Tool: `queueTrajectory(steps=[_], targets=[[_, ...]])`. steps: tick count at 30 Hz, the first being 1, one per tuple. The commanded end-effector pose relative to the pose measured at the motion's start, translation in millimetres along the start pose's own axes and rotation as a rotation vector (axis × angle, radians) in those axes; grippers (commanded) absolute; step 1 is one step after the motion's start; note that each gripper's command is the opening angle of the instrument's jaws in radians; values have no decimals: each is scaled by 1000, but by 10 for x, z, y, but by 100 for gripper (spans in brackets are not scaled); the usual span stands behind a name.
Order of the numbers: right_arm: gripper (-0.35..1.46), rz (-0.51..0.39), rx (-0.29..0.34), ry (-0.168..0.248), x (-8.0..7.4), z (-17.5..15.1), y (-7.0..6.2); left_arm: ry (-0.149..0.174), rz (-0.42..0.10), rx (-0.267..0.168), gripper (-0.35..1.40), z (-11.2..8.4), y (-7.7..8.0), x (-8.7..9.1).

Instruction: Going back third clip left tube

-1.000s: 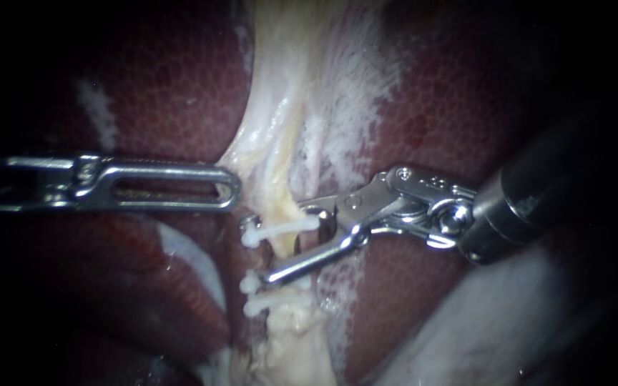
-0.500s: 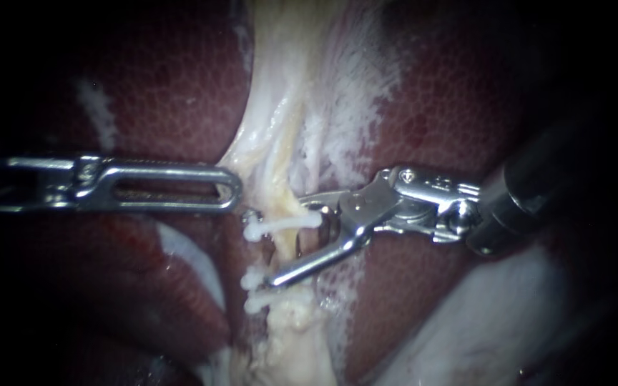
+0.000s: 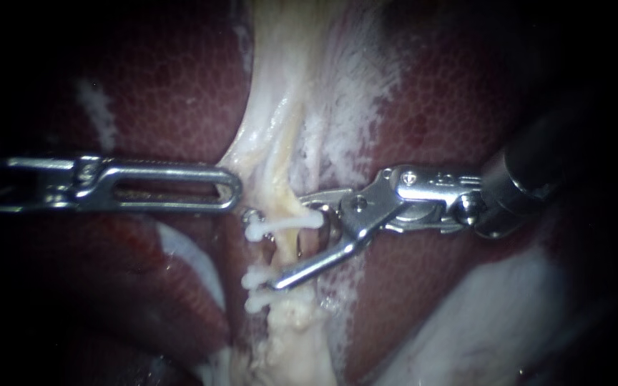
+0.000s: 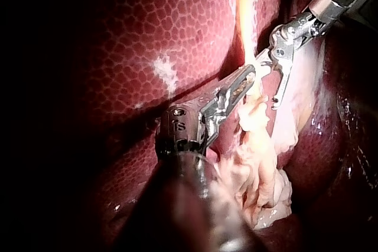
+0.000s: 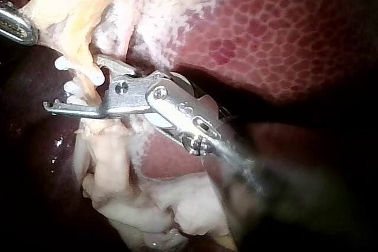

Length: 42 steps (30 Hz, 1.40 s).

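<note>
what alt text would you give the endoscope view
The right instrument, spread open, straddles a pale tube that carries three white clips, with dark red liver on both sides. The left instrument lies level, its tip beside the tube.

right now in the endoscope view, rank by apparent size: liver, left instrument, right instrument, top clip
Largest: liver, by far.
Next: left instrument and right instrument show similar spans, and nearness may differ, so I leave them unranked.
Smallest: top clip.

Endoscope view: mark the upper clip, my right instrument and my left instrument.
upper clip (image 3: 284, 226), endoscope view, middle of its white bar.
right instrument (image 3: 293, 246), endoscope view, midway between its open jaw tips.
left instrument (image 3: 234, 190), endoscope view, its rounded tip.
</note>
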Motion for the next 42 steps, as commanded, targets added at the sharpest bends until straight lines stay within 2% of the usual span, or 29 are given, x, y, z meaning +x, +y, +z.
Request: queueTrajectory(steps=[1, 8, 12, 16, 22, 30, 42], targets=[[60, -2, 7, 1, 0, 1, -2, 0, 0, 0, -35, 0, 0, 0], [60, -18, 20, -6, -1, 3, -4, 0, 0, 0, -35, 0, 0, 0], [60, 128, 18, 12, 1, 3, -3, 0, 0, 0, -35, 0, 0, 0], [59, 178, 4, 17, 5, 1, -1, 0, 0, 0, -35, 0, 0, 0], [59, 184, -15, 20, 11, -11, 2, 0, 0, 0, -35, 0, 0, 0], [59, 185, -28, 20, 9, -26, 1, 0, 0, 0, -35, 0, 0, 0], [60, 187, -55, 19, 8, -58, -18, 0, 0, 0, -35, 0, 0, 1]])
